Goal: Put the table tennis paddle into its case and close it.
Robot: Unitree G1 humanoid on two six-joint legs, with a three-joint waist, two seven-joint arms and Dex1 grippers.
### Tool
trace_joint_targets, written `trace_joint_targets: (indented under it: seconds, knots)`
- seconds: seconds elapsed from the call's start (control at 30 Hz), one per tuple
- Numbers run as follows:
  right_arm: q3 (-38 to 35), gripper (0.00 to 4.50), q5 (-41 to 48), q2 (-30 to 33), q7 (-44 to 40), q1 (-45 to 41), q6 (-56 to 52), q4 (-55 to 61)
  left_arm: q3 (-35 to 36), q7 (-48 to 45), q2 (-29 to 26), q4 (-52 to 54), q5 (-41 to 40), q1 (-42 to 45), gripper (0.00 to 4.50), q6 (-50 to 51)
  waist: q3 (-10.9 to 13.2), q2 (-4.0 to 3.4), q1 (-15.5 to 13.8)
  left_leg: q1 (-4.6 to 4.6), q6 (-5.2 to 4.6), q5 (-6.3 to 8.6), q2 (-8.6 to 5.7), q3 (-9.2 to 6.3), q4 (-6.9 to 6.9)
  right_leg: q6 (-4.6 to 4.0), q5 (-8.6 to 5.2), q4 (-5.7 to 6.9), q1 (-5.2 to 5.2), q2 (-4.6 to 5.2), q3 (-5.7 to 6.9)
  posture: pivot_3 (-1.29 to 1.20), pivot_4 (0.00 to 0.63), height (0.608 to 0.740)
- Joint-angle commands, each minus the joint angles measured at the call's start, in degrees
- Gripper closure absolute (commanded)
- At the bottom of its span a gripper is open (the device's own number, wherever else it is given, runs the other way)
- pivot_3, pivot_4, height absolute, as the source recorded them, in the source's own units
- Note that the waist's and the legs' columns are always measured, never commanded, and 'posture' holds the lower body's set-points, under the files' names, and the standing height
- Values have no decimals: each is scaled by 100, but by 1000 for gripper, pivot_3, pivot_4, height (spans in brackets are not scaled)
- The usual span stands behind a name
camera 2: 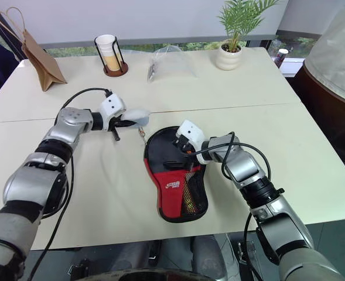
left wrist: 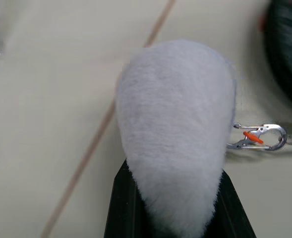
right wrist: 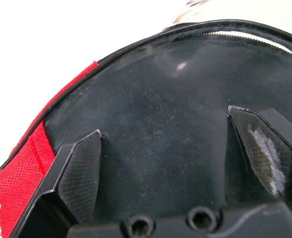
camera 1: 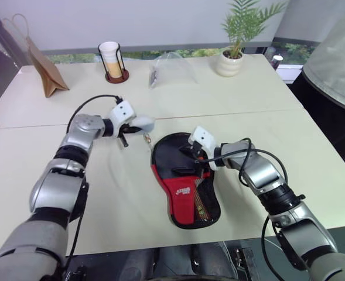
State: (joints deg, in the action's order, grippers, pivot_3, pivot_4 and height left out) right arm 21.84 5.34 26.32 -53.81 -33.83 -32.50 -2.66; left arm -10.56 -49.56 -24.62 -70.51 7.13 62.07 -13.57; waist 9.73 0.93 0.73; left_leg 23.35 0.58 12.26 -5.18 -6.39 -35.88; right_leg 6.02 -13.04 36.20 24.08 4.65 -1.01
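Note:
The case (camera 1: 184, 187) lies flat on the table, its round black part far from me and its red panel and mesh pocket near me. Its zip edge (right wrist: 225, 27) frames a smooth black surface. I cannot tell the table tennis paddle apart from that black round part. My right gripper (camera 1: 191, 153) hovers open just over the round part, its two fingers (right wrist: 81, 168) spread with nothing between them. My left gripper (camera 1: 131, 127) is shut on a small fuzzy white pouch (left wrist: 178, 124), just left of the case's far end. A metal clip (left wrist: 260, 138) hangs beside the pouch.
At the table's far side stand a brown paper bag (camera 1: 46, 70), a cup in a wire holder (camera 1: 109, 58), a clear plastic bag (camera 1: 172, 67) and a potted plant (camera 1: 234, 50). A seam (camera 1: 248, 112) runs across the tabletop behind the case.

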Motion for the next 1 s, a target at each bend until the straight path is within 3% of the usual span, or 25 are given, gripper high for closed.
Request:
trace_joint_targets:
  seconds: [0.03, 0.37, 1.0]
  knots:
    - [390, 0, -195, 116, -53, 330, -392, 64, -18, 837, 225, -270, 311, 512, 4487, -216, 0, 0, -1, 0, 0, 0, 0, 0, 0, 0, 0, 0, 0, 0, 0, 0, 150, 740]
    - [629, 0, -297, 135, 194, 794, -1023, 685, -67, 2132, 1118, -686, 876, 1176, 4487, -147, -1, 2, 7, 0, -2, 2, 0, 0, -3, 7, 0, 0, -4, 0, 2, 0, 150, 740]
    - [787, 0, -210, -127, 998, 1323, -2052, 1644, 65, 2611, 2370, -807, 1025, 1590, 4487, -60, -10, 10, 11, -4, -3, 3, 0, -5, -4, 12, -3, -2, -12, 0, 7, 0, 150, 740]
